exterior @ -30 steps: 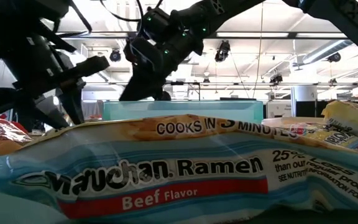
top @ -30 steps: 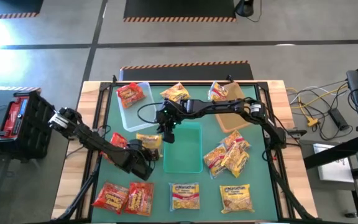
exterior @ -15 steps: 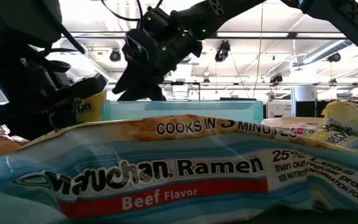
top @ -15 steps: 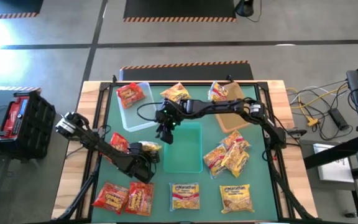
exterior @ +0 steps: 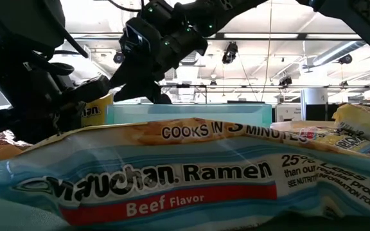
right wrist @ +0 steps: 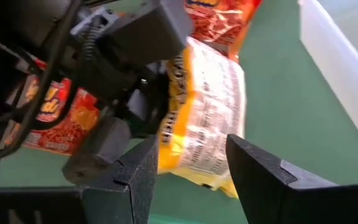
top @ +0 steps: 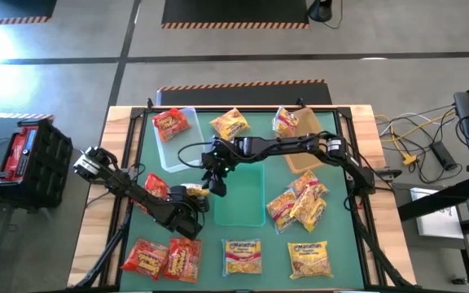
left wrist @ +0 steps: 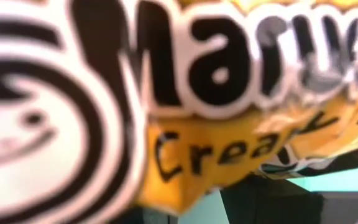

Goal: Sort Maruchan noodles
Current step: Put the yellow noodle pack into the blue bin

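The Maruchan noodles lie as flat packets around the green mat (top: 332,236). One yellow packet (top: 196,191) is off the mat by the teal bin's (top: 243,199) left rim, and my left gripper (top: 187,198) is shut on it. It fills the left wrist view as yellow packet (left wrist: 229,130) print. My right gripper (right wrist: 194,177) reaches in from the far right and stands open just beside the same yellow packet (right wrist: 207,106). Its fingers sit on either side of the packet's lower end, with a gap showing. A red packet (top: 169,124) lies in the clear bin (top: 181,150). My left gripper pinches the yellow packet between its two fingers (right wrist: 135,109) at one long edge (right wrist: 174,87). The fingers come from the table's left, slanting down. The packet is clear of the mat and stands on edge, its printed face turned toward the left wrist camera.
A tan bin (top: 308,150) stands at the far right. Two red packets (top: 161,259) and two yellow ones (top: 243,256) line the near edge, and a mixed pile (top: 298,202) lies right of the teal bin. A beef packet (exterior: 172,179) blocks the low view's foreground.
My right gripper has opened and drifted a little toward the table's near left, closer to my left gripper. The yellow packet stays in my left gripper beside the teal bin.
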